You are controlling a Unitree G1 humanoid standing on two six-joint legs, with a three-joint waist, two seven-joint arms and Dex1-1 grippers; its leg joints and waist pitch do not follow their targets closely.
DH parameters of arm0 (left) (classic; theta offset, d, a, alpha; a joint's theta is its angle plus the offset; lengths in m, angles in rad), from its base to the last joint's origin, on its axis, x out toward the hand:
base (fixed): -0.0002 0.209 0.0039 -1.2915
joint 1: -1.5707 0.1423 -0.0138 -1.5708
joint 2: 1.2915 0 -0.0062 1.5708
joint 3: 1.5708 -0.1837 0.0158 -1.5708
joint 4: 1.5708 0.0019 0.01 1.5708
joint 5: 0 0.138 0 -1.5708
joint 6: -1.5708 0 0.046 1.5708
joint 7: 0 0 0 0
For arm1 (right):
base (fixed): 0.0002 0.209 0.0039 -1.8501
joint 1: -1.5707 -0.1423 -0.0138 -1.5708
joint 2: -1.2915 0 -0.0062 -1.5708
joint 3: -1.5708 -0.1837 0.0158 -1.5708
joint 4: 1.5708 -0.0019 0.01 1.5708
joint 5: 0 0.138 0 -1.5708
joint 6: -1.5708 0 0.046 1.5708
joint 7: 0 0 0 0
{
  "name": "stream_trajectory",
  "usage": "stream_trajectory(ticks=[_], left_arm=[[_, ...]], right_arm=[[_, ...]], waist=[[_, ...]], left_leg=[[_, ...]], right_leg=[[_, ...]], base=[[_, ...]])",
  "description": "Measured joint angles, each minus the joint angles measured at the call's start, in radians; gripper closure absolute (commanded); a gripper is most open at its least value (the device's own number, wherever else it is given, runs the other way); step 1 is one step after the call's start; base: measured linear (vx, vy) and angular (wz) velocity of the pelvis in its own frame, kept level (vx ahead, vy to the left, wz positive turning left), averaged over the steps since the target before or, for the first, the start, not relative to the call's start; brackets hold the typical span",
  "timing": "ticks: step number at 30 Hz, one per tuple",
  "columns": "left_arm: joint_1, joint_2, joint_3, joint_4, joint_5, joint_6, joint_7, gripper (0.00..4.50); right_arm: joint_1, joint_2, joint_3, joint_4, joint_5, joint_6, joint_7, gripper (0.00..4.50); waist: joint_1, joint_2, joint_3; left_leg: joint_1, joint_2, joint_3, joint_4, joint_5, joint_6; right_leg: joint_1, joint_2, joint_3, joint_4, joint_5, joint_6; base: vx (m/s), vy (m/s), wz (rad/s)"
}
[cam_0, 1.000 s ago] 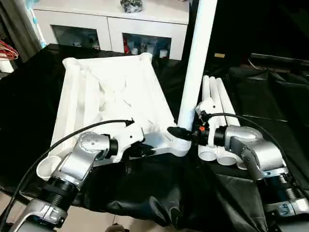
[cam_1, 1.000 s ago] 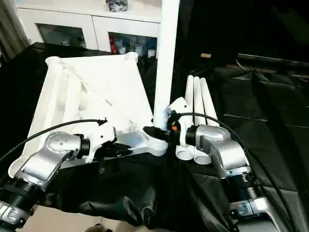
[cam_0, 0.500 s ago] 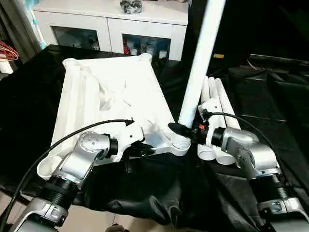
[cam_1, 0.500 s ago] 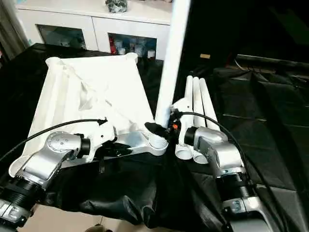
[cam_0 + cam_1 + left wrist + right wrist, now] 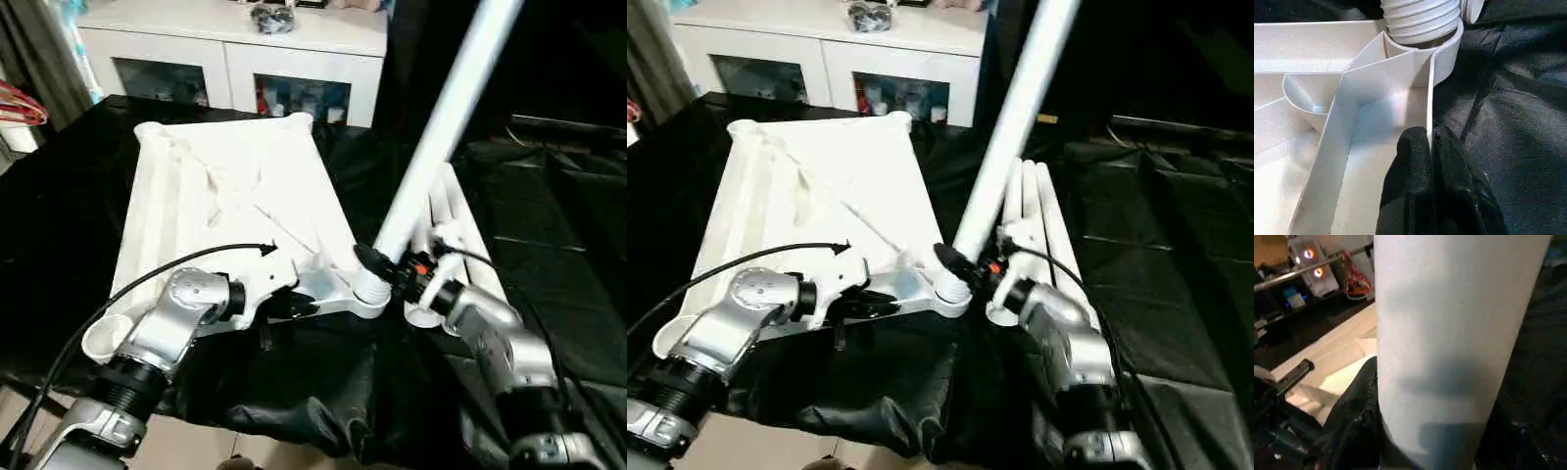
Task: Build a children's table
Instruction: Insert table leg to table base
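Note:
The white tabletop [image 5: 225, 206] lies upside down on black cloth, ribs up. My left gripper [image 5: 299, 304] is shut on the thin wall of its near edge; the left wrist view shows my left gripper [image 5: 1429, 134] pinching that wall just below the corner socket [image 5: 1447, 49]. A long white leg [image 5: 431, 147] stands with its ribbed end [image 5: 1418, 17] in that near right socket [image 5: 367, 294] and leans up to the right. My right gripper [image 5: 377, 266] is shut on the leg just above the socket; the leg [image 5: 1449, 333] sits close against a black finger [image 5: 1359, 401].
More white legs [image 5: 460, 215] lie side by side on the cloth, right of the tabletop and behind my right forearm. A white cabinet with glass doors [image 5: 235, 49] stands behind the table. The black cloth [image 5: 59, 196] hangs over the near edge.
The held leg has tipped from nearly upright to a clear lean to the right, its foot still in the socket. My right forearm has swung with it. The left gripper keeps its hold.

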Motion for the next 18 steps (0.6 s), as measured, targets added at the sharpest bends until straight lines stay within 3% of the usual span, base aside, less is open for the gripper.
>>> stream_trajectory(ticks=[7, 12, 18], left_arm=[[-0.007, -0.021, -0.003, 0.023, 0.014, -0.020, 0.006, 4.50], [-0.007, -0.023, -0.003, 0.025, 0.017, -0.025, 0.007, 4.50], [-0.009, -0.028, -0.003, 0.030, 0.019, -0.035, 0.007, 4.50]], right_arm=[[0.066, 0.017, -0.010, -0.039, 0.001, -0.089, -0.014, 2.59], [0.106, 0.011, -0.004, -0.081, -0.016, -0.103, -0.024, 2.59], [0.119, -0.028, 0.052, -0.137, -0.093, -0.128, -0.037, 2.59]], waist=[[0.003, 0.003, 0.000], [0.004, 0.004, 0.000], [0.007, 0.004, 0.000]], left_leg=[[0.005, -0.001, 0.000, -0.004, 0.000, 0.000], [0.005, -0.001, 0.000, -0.007, 0.000, 0.000], [0.004, -0.001, 0.000, -0.009, 0.000, 0.000]], right_leg=[[0.007, 0.000, 0.000, -0.006, -0.001, 0.002], [0.007, 0.000, 0.000, -0.006, -0.001, 0.002], [0.007, -0.001, 0.000, -0.007, -0.002, 0.004]], base=[[0.000, 0.000, 0.00], [0.000, 0.000, 0.00], [0.000, 0.000, 0.00]])
